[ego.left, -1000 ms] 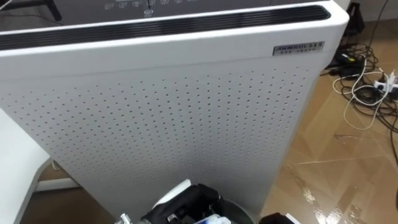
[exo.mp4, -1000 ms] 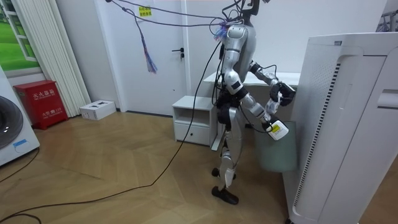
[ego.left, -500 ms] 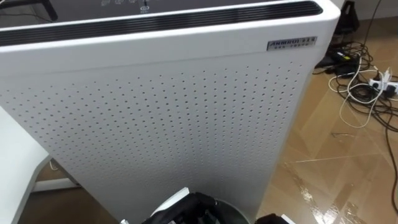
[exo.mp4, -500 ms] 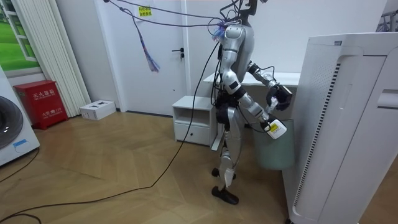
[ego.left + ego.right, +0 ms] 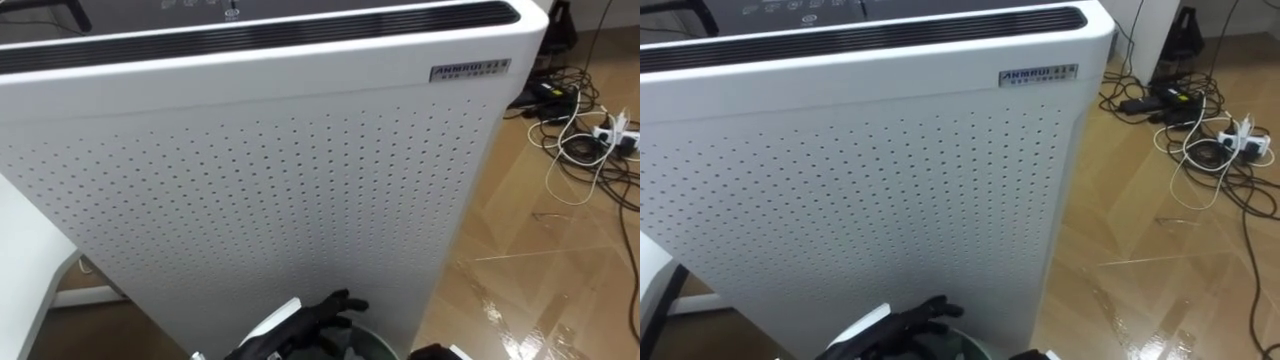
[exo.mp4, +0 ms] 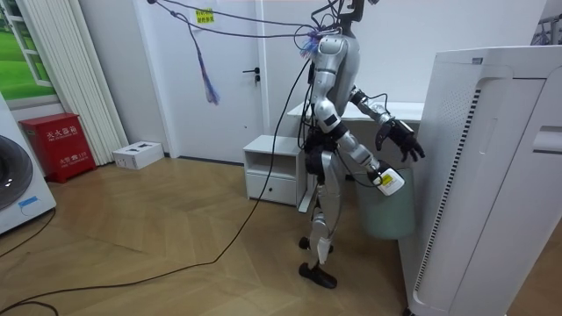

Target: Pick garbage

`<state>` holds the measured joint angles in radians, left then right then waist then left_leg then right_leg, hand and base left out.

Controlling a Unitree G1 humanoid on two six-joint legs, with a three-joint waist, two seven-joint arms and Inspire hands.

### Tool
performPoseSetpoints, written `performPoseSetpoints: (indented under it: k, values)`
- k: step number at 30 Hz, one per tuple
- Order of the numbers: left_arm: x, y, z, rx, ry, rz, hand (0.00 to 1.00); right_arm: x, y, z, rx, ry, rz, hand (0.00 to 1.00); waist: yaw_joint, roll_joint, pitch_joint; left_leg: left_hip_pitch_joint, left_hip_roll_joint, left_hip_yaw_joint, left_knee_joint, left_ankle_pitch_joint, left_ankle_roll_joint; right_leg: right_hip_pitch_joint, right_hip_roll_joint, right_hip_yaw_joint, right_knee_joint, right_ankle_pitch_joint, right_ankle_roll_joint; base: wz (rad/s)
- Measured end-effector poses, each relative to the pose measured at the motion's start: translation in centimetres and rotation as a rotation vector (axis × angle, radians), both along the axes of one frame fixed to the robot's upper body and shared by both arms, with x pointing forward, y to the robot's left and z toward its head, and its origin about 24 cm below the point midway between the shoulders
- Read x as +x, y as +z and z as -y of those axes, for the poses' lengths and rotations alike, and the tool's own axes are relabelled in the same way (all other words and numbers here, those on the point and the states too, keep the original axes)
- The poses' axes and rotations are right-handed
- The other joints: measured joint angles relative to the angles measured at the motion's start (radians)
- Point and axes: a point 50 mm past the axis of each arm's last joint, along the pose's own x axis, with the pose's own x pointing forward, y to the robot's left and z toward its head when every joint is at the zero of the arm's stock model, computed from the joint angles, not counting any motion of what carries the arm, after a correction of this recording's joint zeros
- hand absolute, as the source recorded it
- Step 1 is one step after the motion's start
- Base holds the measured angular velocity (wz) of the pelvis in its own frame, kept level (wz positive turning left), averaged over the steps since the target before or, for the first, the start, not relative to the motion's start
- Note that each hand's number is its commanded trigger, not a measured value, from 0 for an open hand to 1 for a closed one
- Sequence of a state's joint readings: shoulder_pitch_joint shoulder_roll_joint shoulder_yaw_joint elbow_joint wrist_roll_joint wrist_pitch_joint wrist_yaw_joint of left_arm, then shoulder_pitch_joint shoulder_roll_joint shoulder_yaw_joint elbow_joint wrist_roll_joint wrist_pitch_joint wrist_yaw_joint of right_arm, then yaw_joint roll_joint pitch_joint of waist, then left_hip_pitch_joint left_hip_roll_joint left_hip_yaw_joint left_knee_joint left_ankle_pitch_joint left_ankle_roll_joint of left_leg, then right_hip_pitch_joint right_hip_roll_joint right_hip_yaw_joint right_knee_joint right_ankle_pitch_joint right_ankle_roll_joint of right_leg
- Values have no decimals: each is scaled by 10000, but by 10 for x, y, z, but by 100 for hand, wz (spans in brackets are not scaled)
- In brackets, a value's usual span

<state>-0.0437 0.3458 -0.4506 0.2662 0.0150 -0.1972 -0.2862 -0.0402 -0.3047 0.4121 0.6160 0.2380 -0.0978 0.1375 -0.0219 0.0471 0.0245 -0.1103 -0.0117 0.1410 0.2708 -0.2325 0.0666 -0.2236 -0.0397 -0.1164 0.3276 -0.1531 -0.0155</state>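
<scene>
Garbage is probably lying unseen inside the grey bin point(image 6: 386, 211), over which the left hand point(image 5: 312, 312) is being held spread wide and empty, so a straight lift is being called for, clear of the rim and the white air purifier point(image 5: 260, 170).

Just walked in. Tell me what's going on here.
The robot stands facing a tall white air purifier, with a grey bin at the purifier's foot. Its left hand hangs open, fingers spread, above the bin's rim. Its right hand is lower, at the near side of the bin.
</scene>
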Motion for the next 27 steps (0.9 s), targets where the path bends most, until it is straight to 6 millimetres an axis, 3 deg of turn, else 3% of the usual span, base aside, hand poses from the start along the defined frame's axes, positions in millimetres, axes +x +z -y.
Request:
performPoseSetpoints:
  k: [4, 16, 19, 23, 27]
  values:
    - [0, 0, -1, 18, 8, -4, 0, 0, 0, 1, -3, -8, 11, 100, -3, -50, 33, -4, 0, -1, -9, 0, 0, -6, 3, 0, -18, 0, 0, 0]
    - [0, -2, -3, 253, 23, 54, 0, -1, 0, -1, 115, 221, -64, 100, 29, -70, 28, 0, -1, 42, -17, 0, 0, -47, 7, 36, 19, 0, 0, 0]
    - [0, -2, -5, 214, 156, 45, 0, -2, -1, 1, 101, 190, -121, 100, 25, -113, 5, 10, 4, 101, -17, 0, 0, -45, -3, -3, 24, 0, 0, -1]
    - [-4, -5, -14, 188, 598, -95, 0, -10, -5, 7, -35, 89, -321, 100, 39, -255, -86, 30, 20, 112, -21, 0, 0, -13, -33, -156, 4, 3, -6, 0]
    - [-9, -15, -30, 380, 1216, -544, 0, -25, -12, 21, -306, -298, -734, 100, 46, -260, -94, 332, 16, 65, -53, 0, 0, 340, -44, -244, -72, 2, -4, 0]
